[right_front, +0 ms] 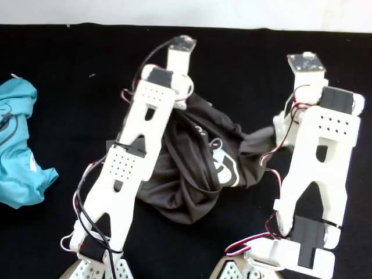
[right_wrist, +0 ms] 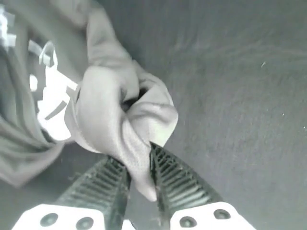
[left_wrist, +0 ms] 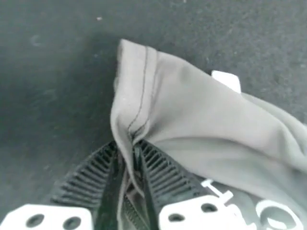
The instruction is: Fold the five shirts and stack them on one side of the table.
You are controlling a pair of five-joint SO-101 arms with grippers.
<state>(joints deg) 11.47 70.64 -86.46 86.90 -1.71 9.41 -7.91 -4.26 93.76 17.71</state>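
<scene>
The left pincer [left_wrist: 130, 149] and right pincer [right_wrist: 139, 158] clamp the dark shirt [right_front: 186, 180]; shallow bites may slip if pulled apart.

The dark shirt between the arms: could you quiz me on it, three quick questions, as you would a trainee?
1. True or false: the left hand is shut on a stitched hem of the dark shirt.
2. Where is the turquoise shirt? A) under the dark shirt B) apart from it, on the table C) draped over an arm
3. How many hands grip the dark shirt?

Key: 1 true; 2 B; 3 two, since the right hand clamps a bunched fold of it.
</scene>
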